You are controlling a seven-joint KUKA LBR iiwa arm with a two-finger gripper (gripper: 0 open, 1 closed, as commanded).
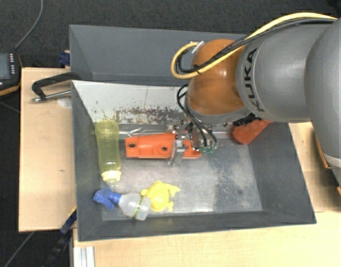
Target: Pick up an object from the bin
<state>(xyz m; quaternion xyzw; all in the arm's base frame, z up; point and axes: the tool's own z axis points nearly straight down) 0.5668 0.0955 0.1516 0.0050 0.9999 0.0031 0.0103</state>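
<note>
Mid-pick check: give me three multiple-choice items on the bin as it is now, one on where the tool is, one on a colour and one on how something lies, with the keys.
1. Where in the grey metal bin is the tool?
A. At the right end of the flat orange plastic block, mid-bin
B. In the front left corner
C. Against the right wall

2. What colour is the translucent plastic tube by the left wall?
A. Purple
B. Yellow-green
C. Black

3. How does that tube sit?
A. Upright on its end
B. Lying on its side
C. Leaning on the tool

Key:
1 A: the tool sits at the block's right end in the middle of the bin.
2 B: the tube shows pale yellow-green.
3 B: its whole length lies along the left wall.
</note>
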